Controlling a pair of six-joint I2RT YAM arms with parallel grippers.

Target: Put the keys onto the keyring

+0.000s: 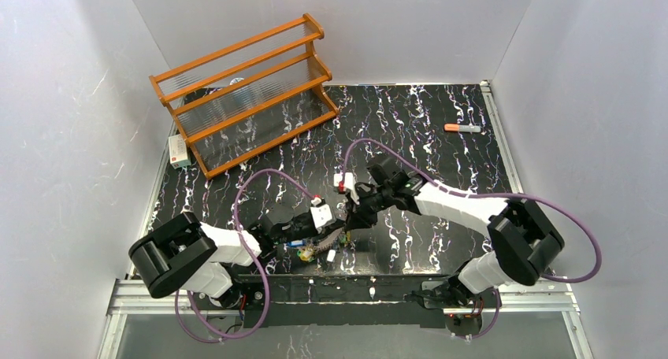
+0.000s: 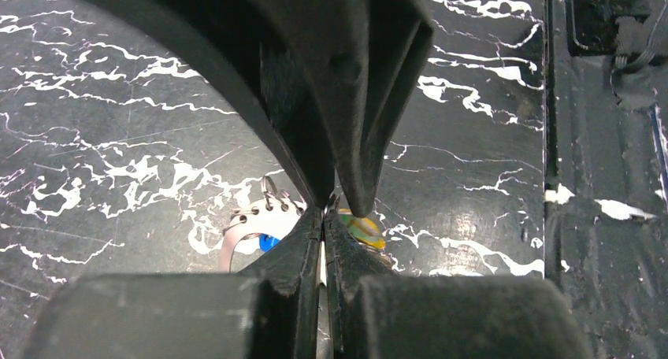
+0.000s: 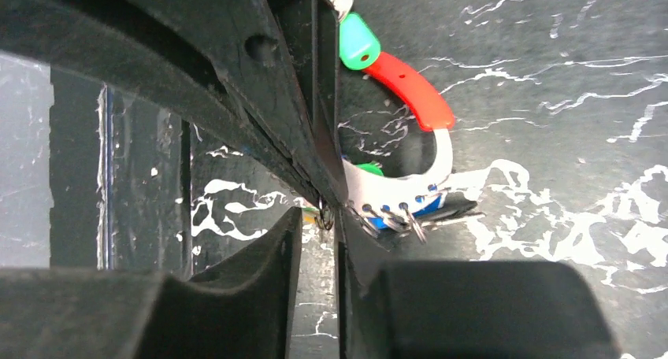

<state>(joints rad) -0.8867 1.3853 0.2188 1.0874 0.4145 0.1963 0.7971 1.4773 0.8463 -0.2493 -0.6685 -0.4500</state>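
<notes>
the surface (image 1: 425,123) is looking glossy, black and white-veined; the keyring (image 3: 410,91) is shining as smooth red plastic.

No text, number or brand could be read in any view. The small white box (image 1: 179,150) beside the wooden rack (image 1: 244,91) carried red and green markings, but they were too small to make out.

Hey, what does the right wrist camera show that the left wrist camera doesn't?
Only the right wrist view shows the keyring's red arc and a green tag at its end. Both wrist views show a bit of yellow. Both show the white band carrying small wire rings, a bit of blue beneath it, the black marbled table, and the other arm's fingers crossing close in front.
</notes>
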